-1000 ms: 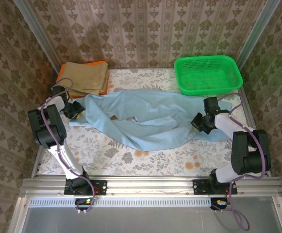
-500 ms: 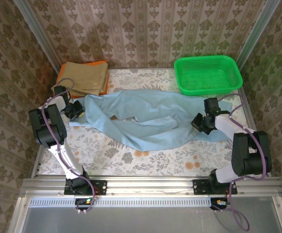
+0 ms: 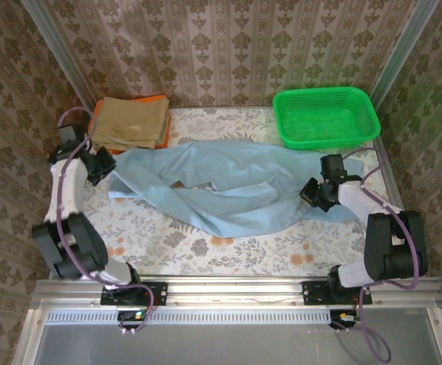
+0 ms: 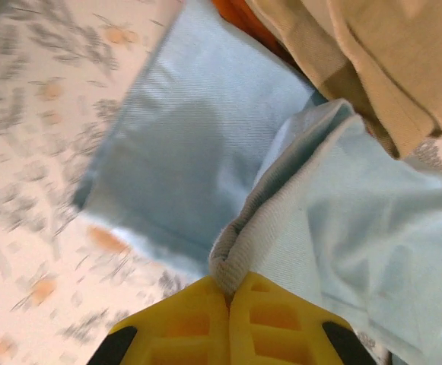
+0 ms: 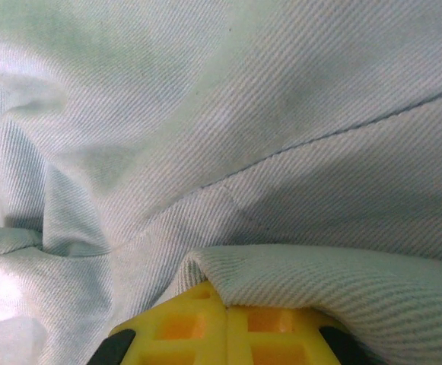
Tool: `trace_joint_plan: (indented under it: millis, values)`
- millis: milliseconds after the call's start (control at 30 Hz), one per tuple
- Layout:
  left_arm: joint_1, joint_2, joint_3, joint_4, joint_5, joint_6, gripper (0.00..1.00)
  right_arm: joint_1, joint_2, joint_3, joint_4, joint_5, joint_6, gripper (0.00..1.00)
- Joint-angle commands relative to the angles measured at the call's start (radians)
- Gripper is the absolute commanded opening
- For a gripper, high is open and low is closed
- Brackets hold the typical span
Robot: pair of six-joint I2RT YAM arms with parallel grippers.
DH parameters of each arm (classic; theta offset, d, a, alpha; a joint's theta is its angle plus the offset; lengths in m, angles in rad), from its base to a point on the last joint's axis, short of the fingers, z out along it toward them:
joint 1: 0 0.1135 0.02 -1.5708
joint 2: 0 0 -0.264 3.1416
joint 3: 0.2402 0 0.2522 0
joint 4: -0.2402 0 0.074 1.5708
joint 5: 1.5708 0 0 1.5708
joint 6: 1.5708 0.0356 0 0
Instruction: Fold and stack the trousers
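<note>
Looks like a robotics lab cell dressed up as a home: boxed in by damask wallpaper panels (image 3: 228, 46), laid with a floral-print worktop (image 3: 167, 236), edged by bare aluminium framing (image 3: 236, 290), with a cabled left arm (image 3: 61, 186) and right arm (image 3: 361, 201) bolted on.

I've got open room along the near edge of the table (image 3: 205, 251), bare cloth side to side. The trousers (image 3: 228, 190) sprawl across the middle, left edge to right. The green basket (image 3: 331, 144) blocks the far right corner, and khaki trousers (image 3: 131, 122) on orange cloth (image 3: 157, 98) block the far left. Walls (image 3: 23, 114) crowd both sides.
</note>
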Motion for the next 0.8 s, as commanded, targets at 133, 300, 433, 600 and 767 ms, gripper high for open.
trace_joint_plan:
  millis: [133, 300, 433, 600, 767]
  values:
    - [0.304, -0.333, -0.01, -0.317, -0.004, 0.027, 0.0, 0.023, -0.117, -0.043, -0.026, -0.099, -0.024, 0.0]
    - [0.355, -0.468, -0.036, -0.42, -0.011, 0.026, 0.0, 0.026, -0.211, -0.051, -0.073, -0.133, -0.04, 0.0]
    - [0.361, -0.56, -0.118, -0.474, -0.074, 0.02, 0.0, 0.027, -0.297, -0.069, -0.11, -0.158, -0.059, 0.0]
    - [0.408, -0.641, -0.26, -0.463, -0.085, 0.02, 0.0, 0.028, -0.378, -0.102, -0.182, -0.198, -0.079, 0.0]
    - [0.459, -0.64, -0.263, -0.416, -0.008, -0.017, 0.61, 0.029, -0.441, -0.124, -0.231, -0.211, -0.086, 0.0]
